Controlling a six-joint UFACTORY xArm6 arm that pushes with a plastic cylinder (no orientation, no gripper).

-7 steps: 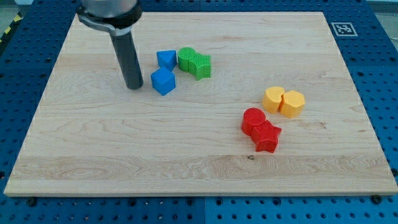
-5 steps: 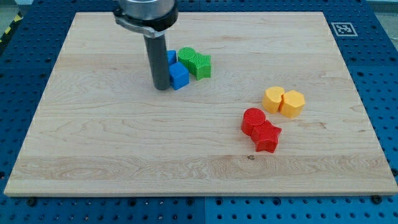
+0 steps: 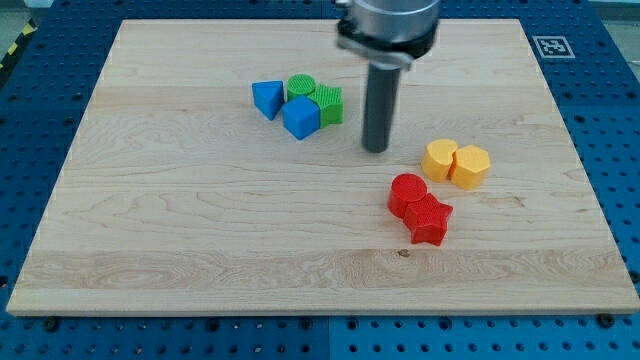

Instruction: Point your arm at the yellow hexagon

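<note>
The yellow hexagon (image 3: 471, 166) lies on the wooden board at the view's right, touching a rounder yellow block (image 3: 438, 160) on its left. My tip (image 3: 376, 149) rests on the board to the left of the yellow pair, a short gap from the rounder yellow block and not touching any block. The dark rod rises from it toward the view's top.
A red cylinder (image 3: 407, 193) and a red star (image 3: 429, 220) sit together below the yellow pair. A blue triangle (image 3: 266, 98), a blue cube (image 3: 301, 117), a green cylinder (image 3: 301, 87) and a ridged green block (image 3: 328, 104) cluster left of my tip.
My tip moved from the view's left past the blue and green cluster to its right side. The blue cube was pushed right, against the green blocks.
</note>
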